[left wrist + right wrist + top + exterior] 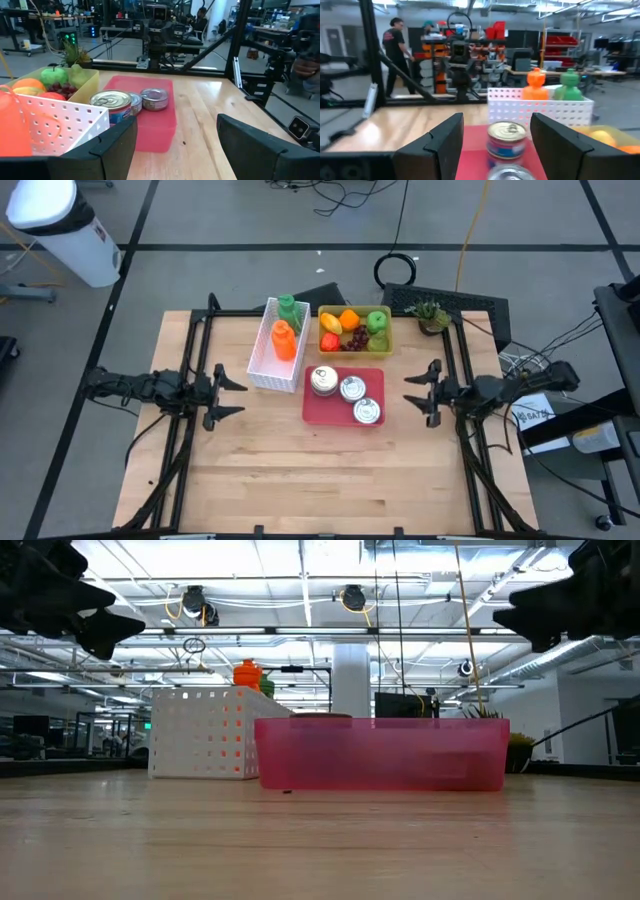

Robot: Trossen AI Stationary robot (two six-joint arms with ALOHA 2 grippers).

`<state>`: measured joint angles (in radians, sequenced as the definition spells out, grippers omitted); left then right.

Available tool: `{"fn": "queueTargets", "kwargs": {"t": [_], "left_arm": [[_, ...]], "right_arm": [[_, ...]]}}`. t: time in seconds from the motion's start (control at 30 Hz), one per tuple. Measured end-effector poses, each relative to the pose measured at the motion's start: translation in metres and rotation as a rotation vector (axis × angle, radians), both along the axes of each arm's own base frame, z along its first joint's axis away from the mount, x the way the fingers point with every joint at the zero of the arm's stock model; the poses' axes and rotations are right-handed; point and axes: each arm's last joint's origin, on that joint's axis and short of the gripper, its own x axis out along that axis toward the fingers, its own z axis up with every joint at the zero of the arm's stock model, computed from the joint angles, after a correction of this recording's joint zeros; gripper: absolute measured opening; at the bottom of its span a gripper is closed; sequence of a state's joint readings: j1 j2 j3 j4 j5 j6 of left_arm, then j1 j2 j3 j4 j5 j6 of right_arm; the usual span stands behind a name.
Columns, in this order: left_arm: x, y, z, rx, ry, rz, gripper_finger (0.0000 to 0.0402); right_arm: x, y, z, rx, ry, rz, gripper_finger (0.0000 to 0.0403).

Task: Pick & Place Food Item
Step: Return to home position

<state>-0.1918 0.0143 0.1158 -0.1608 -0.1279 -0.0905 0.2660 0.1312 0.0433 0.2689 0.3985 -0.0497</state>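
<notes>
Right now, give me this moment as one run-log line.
red bin: three tuna cans inside | left gripper: open, empty, left of bin | right gripper: open, empty, right of bin

table: pale wood, smooth, matt | red bin, frame centre: translucent glossy plastic | tuna cans: shiny metal lids | white basket: perforated matt plastic

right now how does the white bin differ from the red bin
The white bin has tall perforated walls; the red bin has low plain ones. The white bin holds an orange bottle and a green bottle; the red bin holds three cans. Both are rectangular and sit on the table.
</notes>
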Motion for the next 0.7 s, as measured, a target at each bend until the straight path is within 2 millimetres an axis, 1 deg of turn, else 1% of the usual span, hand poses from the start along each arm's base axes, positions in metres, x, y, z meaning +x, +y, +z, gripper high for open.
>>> {"fn": "queueTargets", "kwargs": {"t": [0.1,0.23,0.4,0.5,0.7], "left_arm": [[-0.0001,-0.0008,-0.0001,-0.011,0.002,-0.030,0.0278],[-0.0005,-0.0029,-0.0001,-0.003,0.001,-0.102,0.0278],[-0.0002,-0.0016,-0.0011,0.024,0.006,-0.058,0.0278],[-0.0001,-0.0007,-0.0009,0.026,0.004,-0.029,0.0278],[-0.0001,-0.0006,-0.0009,0.026,0.004,-0.024,0.0278]], "right_arm": [[-0.0081,-0.0042,-0.0013,-0.041,-0.002,-0.022,0.0215],[-0.0069,-0.0044,-0.0038,-0.081,0.034,-0.018,0.0215],[-0.0065,-0.0045,-0.0047,-0.083,0.043,-0.014,0.0215],[-0.0052,-0.0040,-0.0084,-0.093,0.083,-0.007,0.0215],[-0.0032,-0.0036,-0.0095,-0.097,0.099,-0.007,0.0215]]}}
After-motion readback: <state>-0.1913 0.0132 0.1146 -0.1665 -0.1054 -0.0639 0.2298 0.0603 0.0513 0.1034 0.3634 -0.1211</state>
